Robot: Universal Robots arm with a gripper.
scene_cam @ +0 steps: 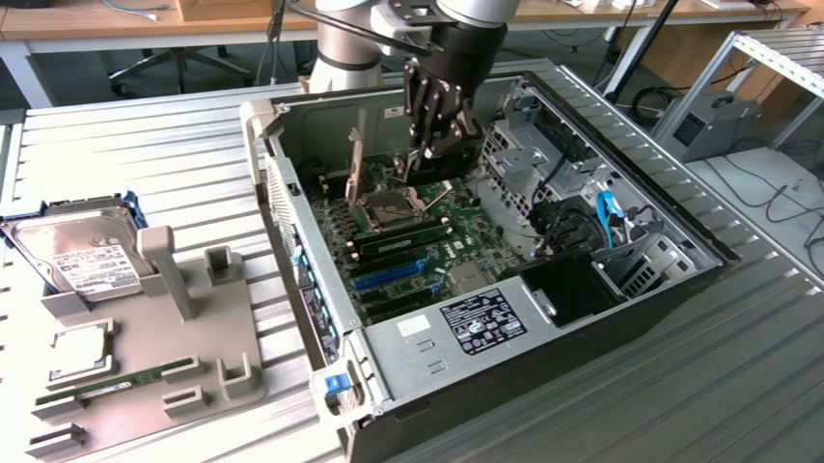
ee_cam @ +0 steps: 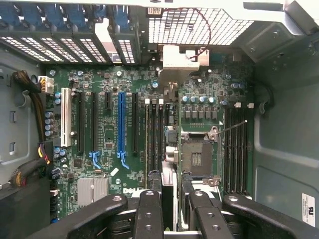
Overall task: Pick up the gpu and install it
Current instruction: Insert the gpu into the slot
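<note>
One claw (scene_cam: 431, 147), half-closed, grasps the thin black gpu (ee_cam: 169, 199) edge-on.
It hangs over the green motherboard (ee_cam: 107, 137), toward twelve o'clock of the open metal case (scene_cam: 412, 333) in the exterior view.

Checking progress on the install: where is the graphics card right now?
The graphics card is clamped edge-on in the gripper, over the motherboard inside the open computer case, near the processor socket.

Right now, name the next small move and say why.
Probably carry the gpu across toward the long blue slot: the gripper holds it over the CPU socket, off to one side of that slot.
</note>
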